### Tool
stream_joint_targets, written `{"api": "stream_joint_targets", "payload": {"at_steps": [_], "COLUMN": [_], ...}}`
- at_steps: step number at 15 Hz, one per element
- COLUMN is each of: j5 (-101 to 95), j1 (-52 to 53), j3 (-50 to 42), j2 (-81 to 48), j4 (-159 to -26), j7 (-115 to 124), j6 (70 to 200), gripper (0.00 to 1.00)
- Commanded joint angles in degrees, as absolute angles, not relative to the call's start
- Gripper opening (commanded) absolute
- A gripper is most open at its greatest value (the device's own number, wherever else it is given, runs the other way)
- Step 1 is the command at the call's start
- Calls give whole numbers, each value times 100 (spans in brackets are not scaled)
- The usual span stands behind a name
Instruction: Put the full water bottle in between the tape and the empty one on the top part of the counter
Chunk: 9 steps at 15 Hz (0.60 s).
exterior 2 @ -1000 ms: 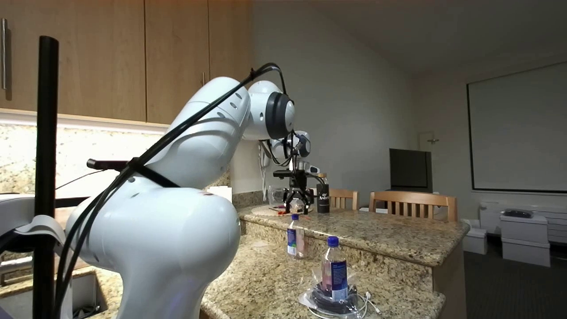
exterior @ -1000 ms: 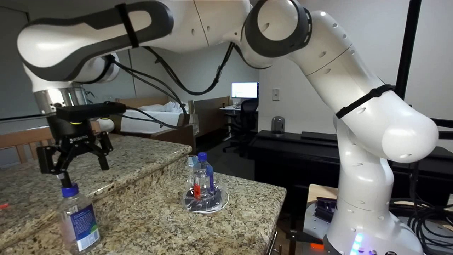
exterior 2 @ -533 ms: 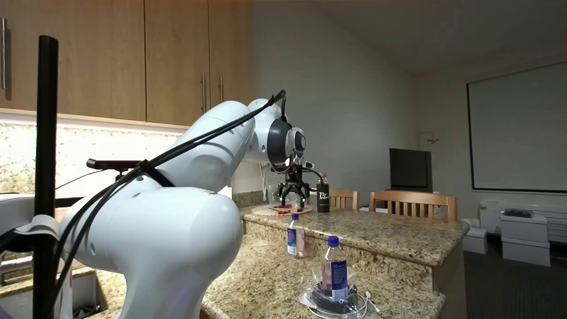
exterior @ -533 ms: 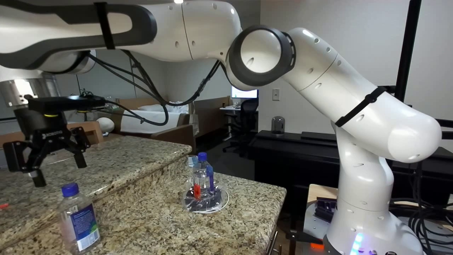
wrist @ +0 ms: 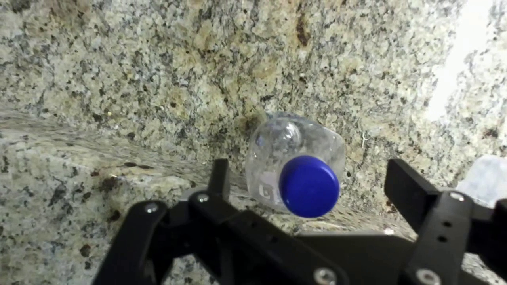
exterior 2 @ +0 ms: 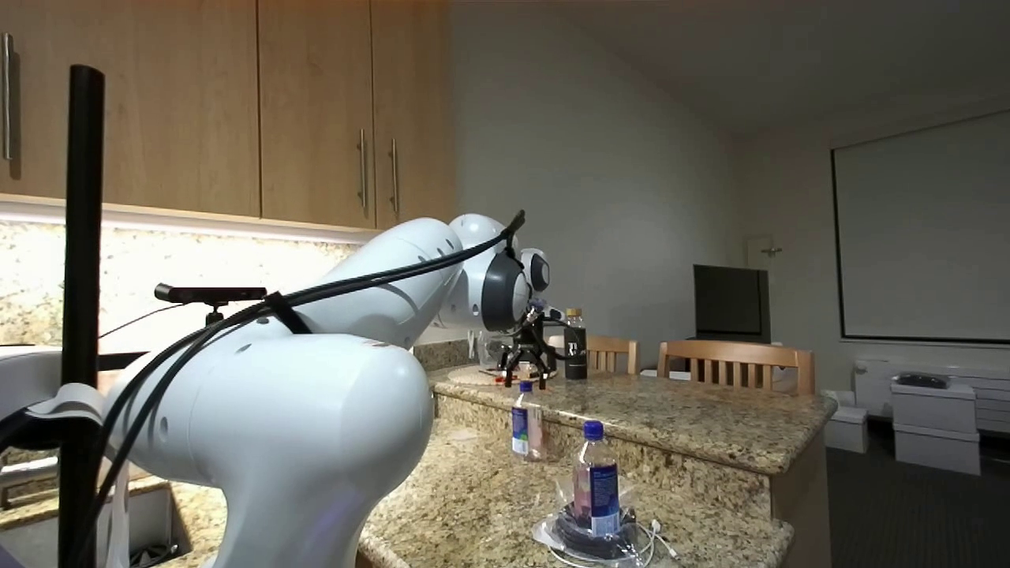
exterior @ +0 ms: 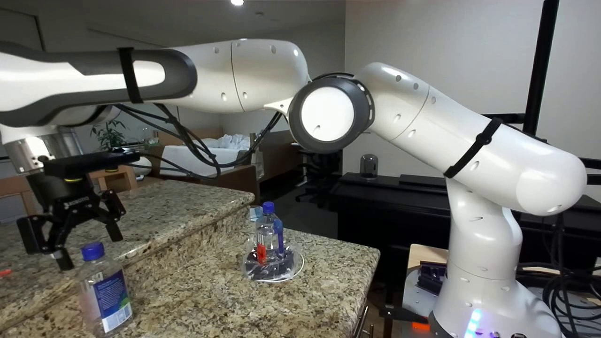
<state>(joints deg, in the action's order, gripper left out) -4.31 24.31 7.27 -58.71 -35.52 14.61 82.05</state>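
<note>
While the end effector (wrist: 307, 169) stands spread, the nearest bottle (exterior: 104, 291) is clear and blue-capped.

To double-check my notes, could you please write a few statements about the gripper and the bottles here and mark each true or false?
1. The gripper is open: true.
2. The water bottle nearest it has a blue cap: true.
3. That bottle stands on the upper tier: false; it stands on the lower tier.
4. The other water bottle stands upright: true.
5. The two water bottles touch: false; they stand clearly apart.
</note>
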Motion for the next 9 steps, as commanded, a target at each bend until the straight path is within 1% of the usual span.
{"api": "stream_joint_targets", "payload": {"at_steps": [1,2,3,6,9], "j5": [-302,-272,-248,-203,-180], "j1": [2482,2484,2491,2527,2573], "j3": [644,651,650,636,610], "j2": [-6276,-6352,-6422,-6573,-6696], "j4": [-2814,-2675,-2531,-2184,-1902], "j7": [1261,1268,1279,1292,1299], "j6": [7657,7521,7375,6999,6794], "gripper": [74,73,69,48,29]}}
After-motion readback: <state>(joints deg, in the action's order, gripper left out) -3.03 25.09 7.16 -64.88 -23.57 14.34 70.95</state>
